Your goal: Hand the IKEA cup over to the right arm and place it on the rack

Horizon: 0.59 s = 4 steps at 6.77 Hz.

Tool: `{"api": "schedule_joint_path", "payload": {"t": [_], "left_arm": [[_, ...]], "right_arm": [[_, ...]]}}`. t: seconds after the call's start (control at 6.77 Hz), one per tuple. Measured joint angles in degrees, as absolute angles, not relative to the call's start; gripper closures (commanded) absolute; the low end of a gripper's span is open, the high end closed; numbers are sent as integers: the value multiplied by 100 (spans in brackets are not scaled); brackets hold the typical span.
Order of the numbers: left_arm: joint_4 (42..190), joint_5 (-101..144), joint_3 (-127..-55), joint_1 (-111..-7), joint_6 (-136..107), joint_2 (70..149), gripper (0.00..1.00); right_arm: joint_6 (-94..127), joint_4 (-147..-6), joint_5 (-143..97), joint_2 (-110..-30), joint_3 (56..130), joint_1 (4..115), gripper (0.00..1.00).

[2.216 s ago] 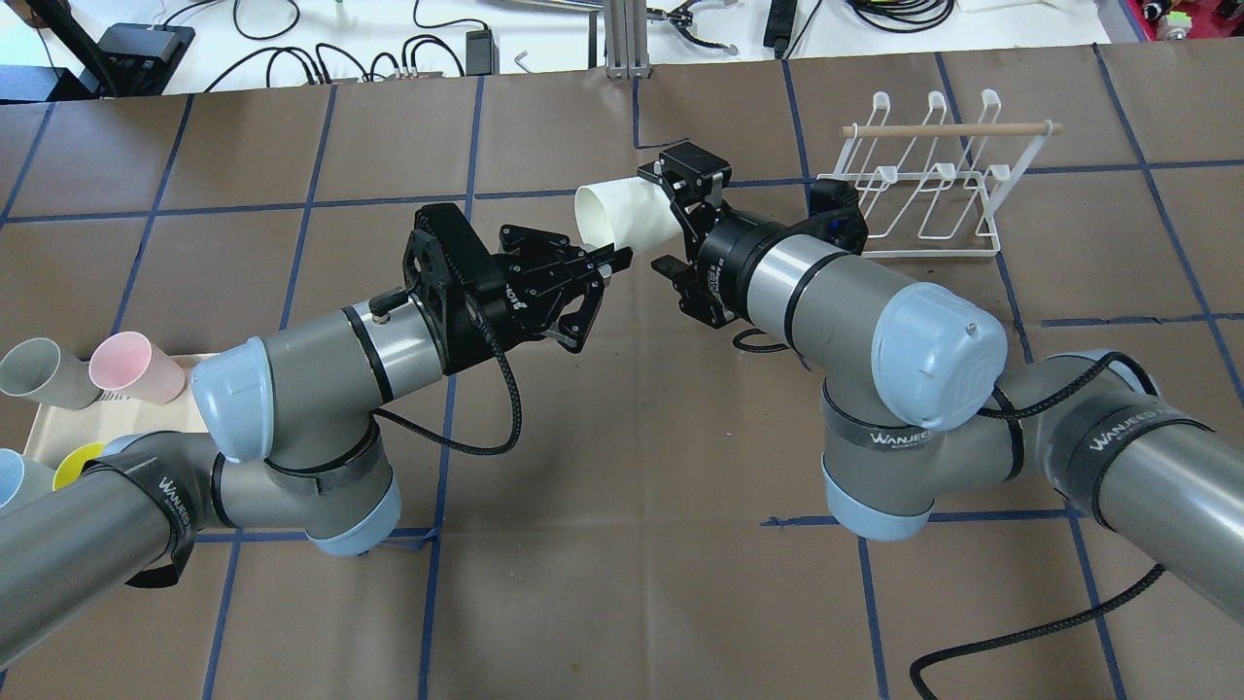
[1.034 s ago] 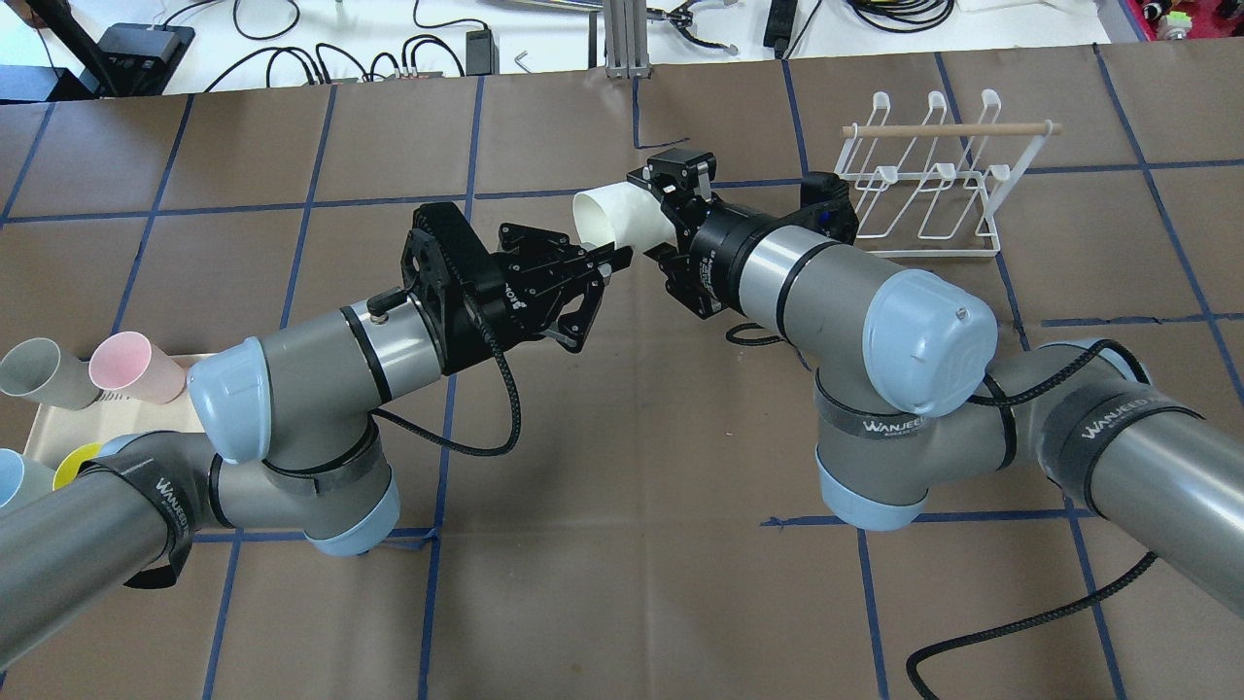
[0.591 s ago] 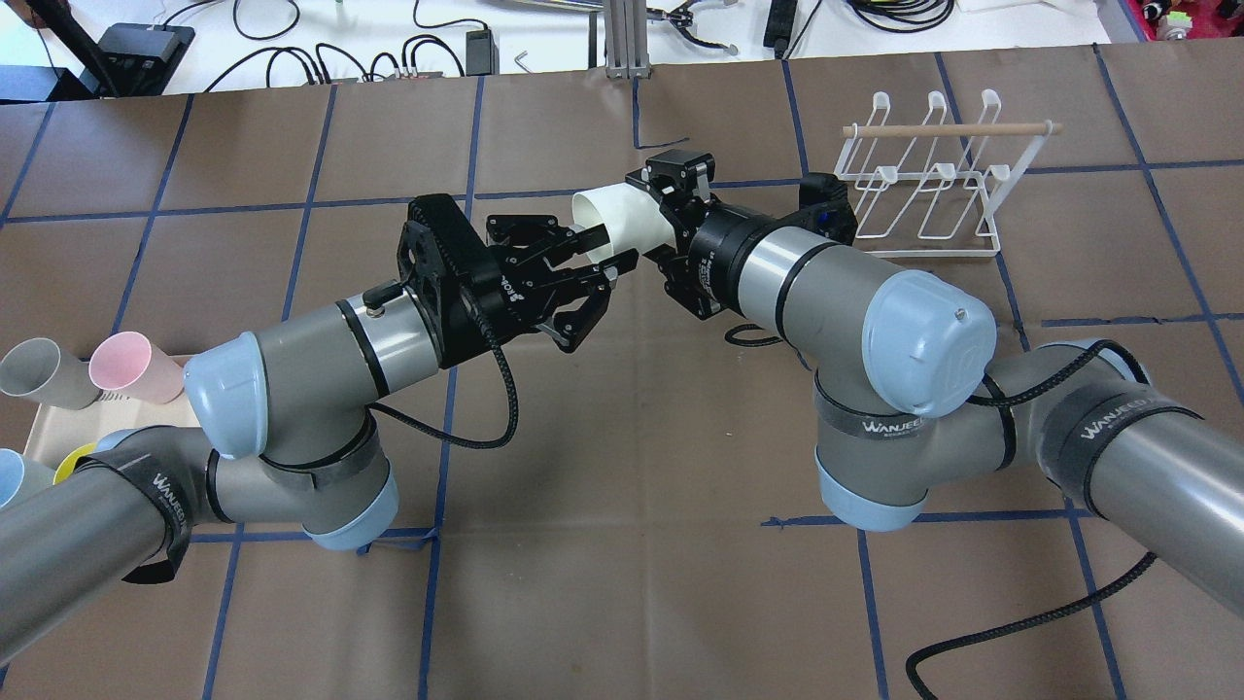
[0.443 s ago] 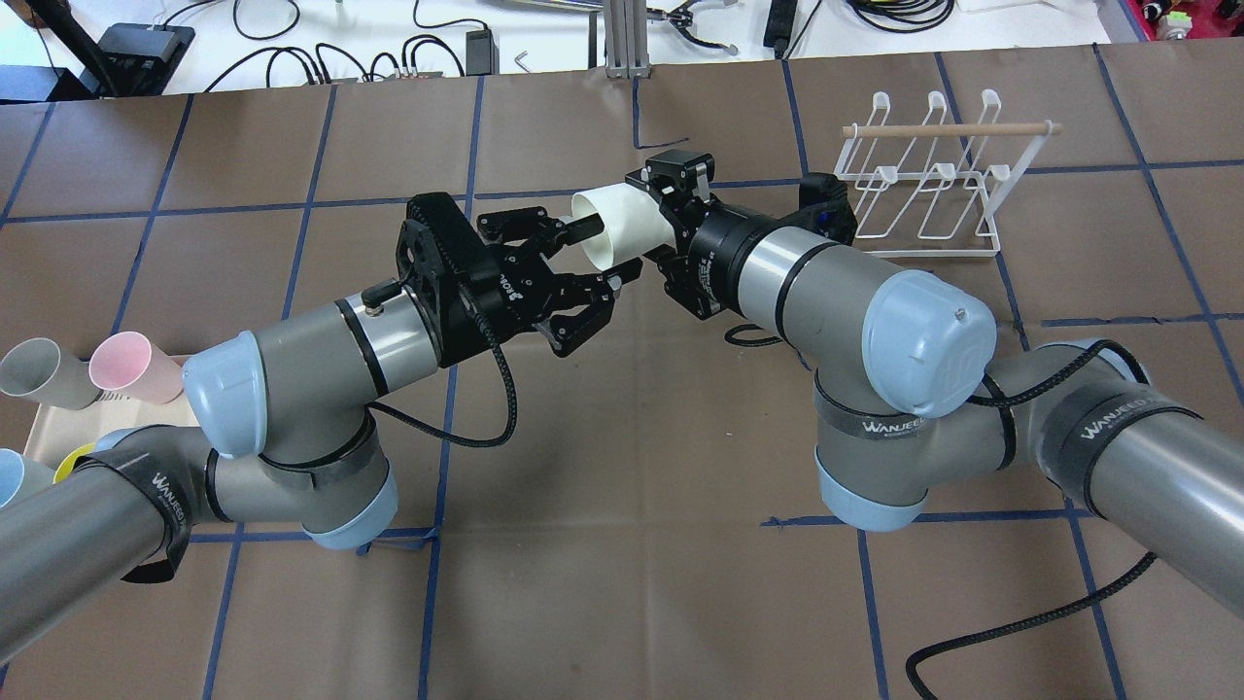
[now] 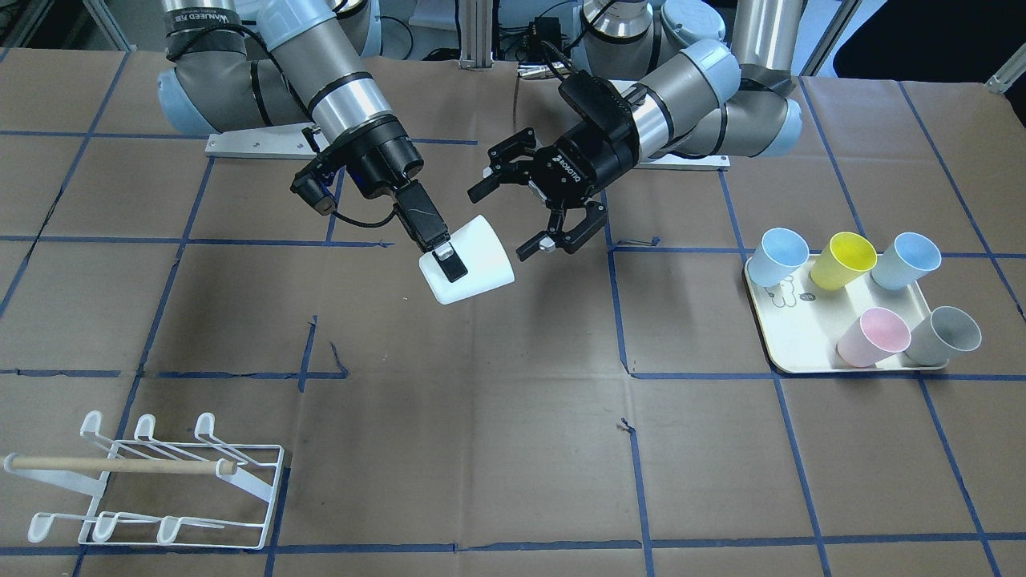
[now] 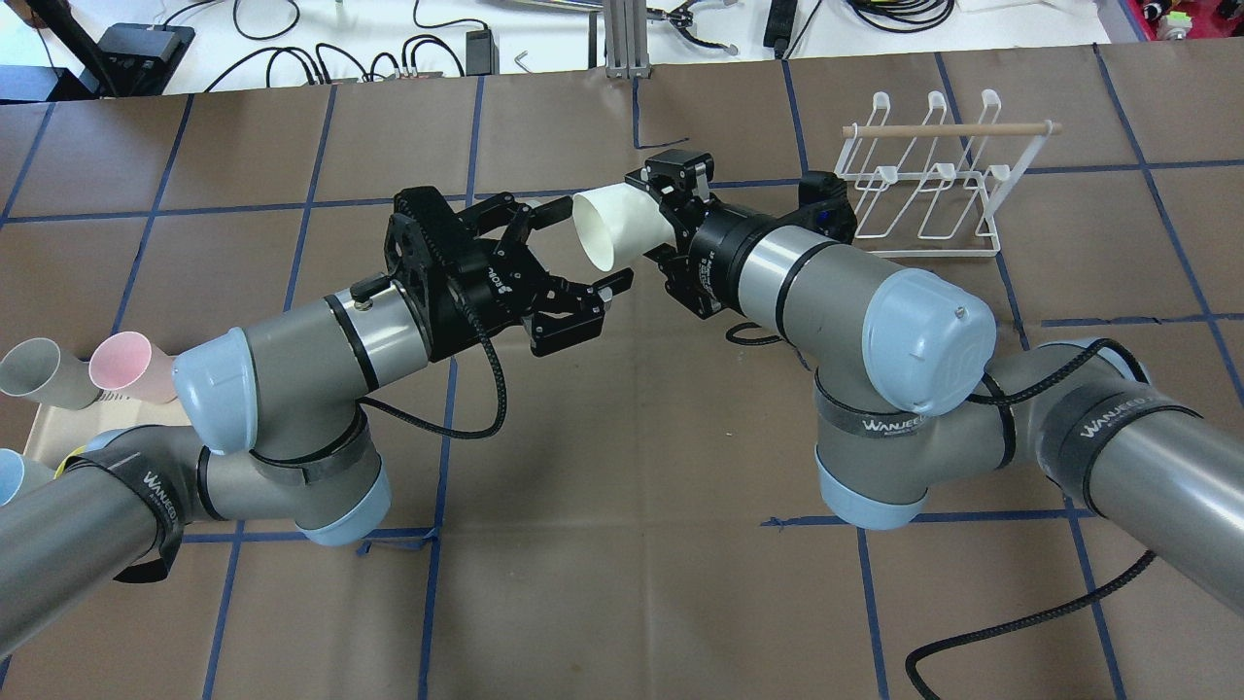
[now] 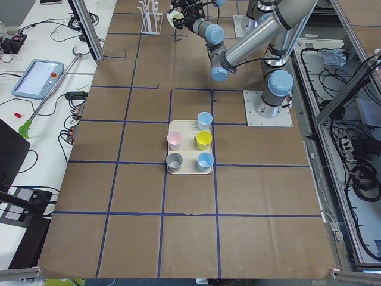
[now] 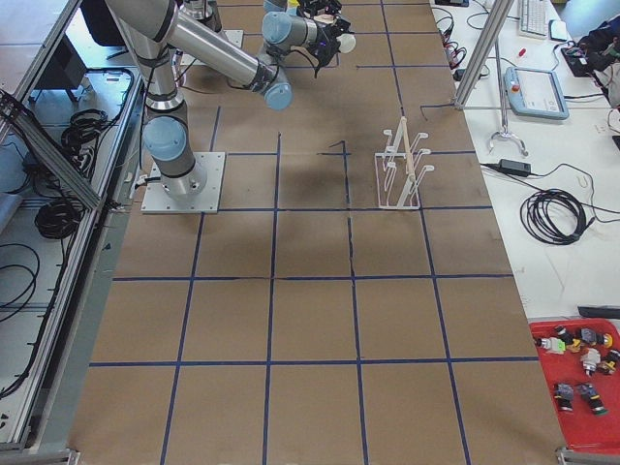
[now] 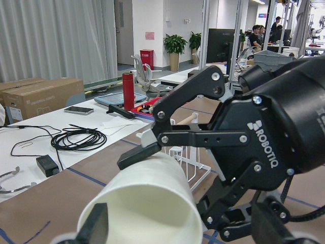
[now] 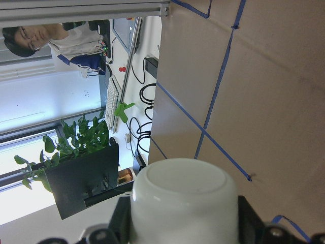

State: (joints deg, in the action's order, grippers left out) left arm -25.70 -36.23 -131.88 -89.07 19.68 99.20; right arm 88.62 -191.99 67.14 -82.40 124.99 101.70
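Seen from across the table (image 5: 481, 449), the right gripper (image 5: 446, 258) is clamped on the white IKEA cup (image 5: 479, 268), holding it tilted in the air. The left gripper (image 5: 529, 210) is splayed wide just beside it. From overhead, the cup's mouth faces the left gripper, one of whose fingers (image 6: 546, 207) seems close to the rim without touching, while the rack (image 6: 948, 128) stands well apart beyond the right arm.

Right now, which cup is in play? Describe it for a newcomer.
Look above the middle of the brown-papered table. There the white cup hangs tilted in the right gripper, mouth toward the open left gripper. It is the only white one; the coloured cups sit on the cream tray.
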Motion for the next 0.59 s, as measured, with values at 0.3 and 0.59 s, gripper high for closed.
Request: {"api": "schedule_joint_path", "payload": {"t": [0.3,0.59], "left_arm": [[-2564,-3376,-13190,-8172,1961,9920,2],[-2249,-3512,-13057,-7653,1962,9929,2]], "right_arm": [[7828,-19198,6707,-8138,12418,9810,72],[6116,-19186,6698,-8055,12252,9163,73]]}}
